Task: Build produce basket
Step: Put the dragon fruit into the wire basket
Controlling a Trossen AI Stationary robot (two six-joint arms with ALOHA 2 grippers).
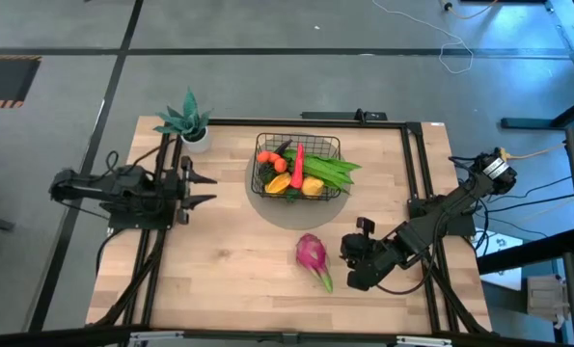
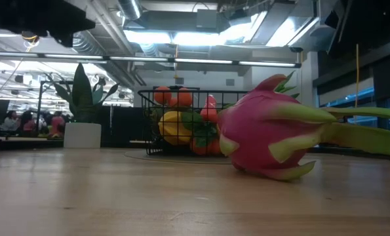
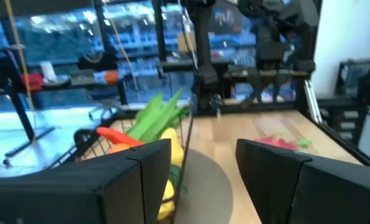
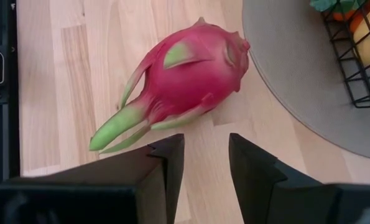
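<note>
dark cabled arms (seemingly matte)

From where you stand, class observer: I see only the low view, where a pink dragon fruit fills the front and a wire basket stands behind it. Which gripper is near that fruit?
Observer: The right gripper. In the high view it sits just beside the dragon fruit, which lies on bare wood.
Operator: Is it holding the fruit?
Observer: No. The right wrist view shows its fingers apart, short of the fruit, with nothing between them.
Operator: And the left arm?
Observer: The left gripper waits open at the table's left side, level with the basket.
Operator: What does the basket stand on?
Observer: A grey round mat.
</note>
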